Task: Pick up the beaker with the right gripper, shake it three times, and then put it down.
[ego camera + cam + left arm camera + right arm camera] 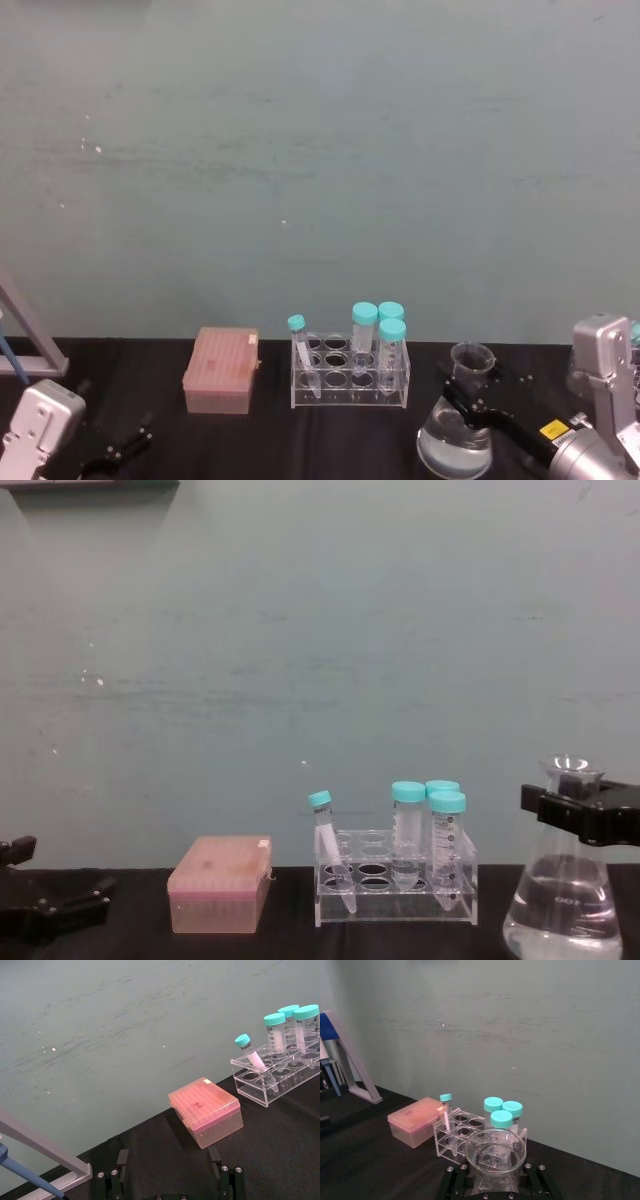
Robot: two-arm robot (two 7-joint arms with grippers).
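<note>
The black blocky right gripper is clamped on the narrow neck of the clear glass conical beaker, just right of the clear acrylic tube rack, with clear liquid pooled in its wide base. The grasp looks made, I'd say, though whether it's off the black table I can't tell. The job here is a lift and three shakes gentle enough to keep that liquid in, clear of the rack's four teal-capped plastic tubes. Far left of the rack, the slim-pronged left gripper waits, prongs apart.

Head view looks down from above, chest view level across the tabletop, both wrist views sit low and close; all share the rack.
</note>
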